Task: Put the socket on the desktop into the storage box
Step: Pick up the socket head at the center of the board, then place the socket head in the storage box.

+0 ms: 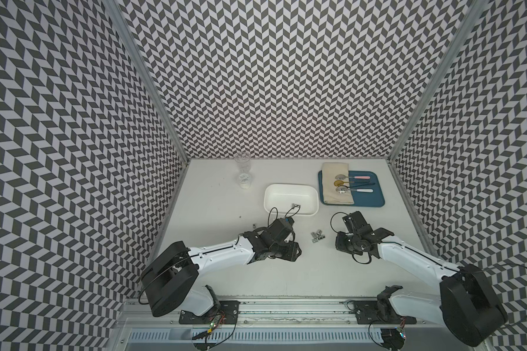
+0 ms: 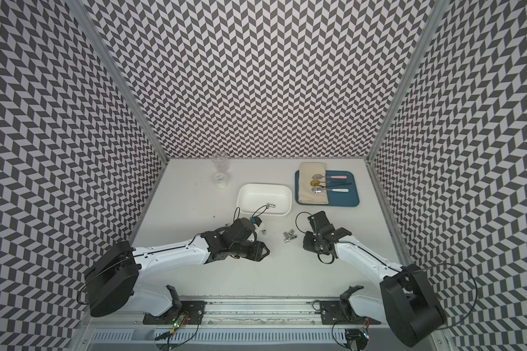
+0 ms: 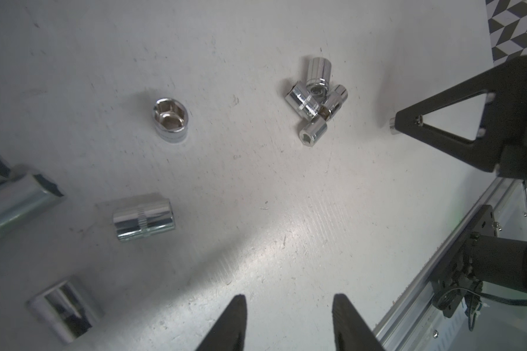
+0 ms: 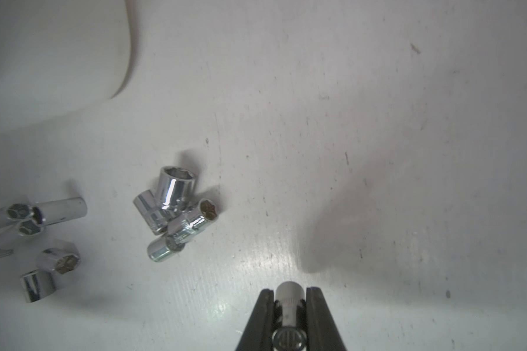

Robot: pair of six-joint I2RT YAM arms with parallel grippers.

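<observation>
The right end effector (image 4: 289, 291) is clamped on a small socket (image 4: 288, 304). The socket's long axis runs along the fingers, and its end pokes out past the tips. Whether it rests on the counter (image 1: 317, 279) or hangs just above it, I cannot tell.

From there the box (image 1: 280, 196) lies farther out and to the left, past the heap (image 1: 317, 237) of four sockets. The carry, I judge, goes forward-left over that heap and over the box's near wall. Inside the box lies a second socket (image 1: 294, 206).

The left end effector (image 3: 288, 304) stands open and empty. It is nearer the box, with strays (image 3: 143, 217) lying near it.
</observation>
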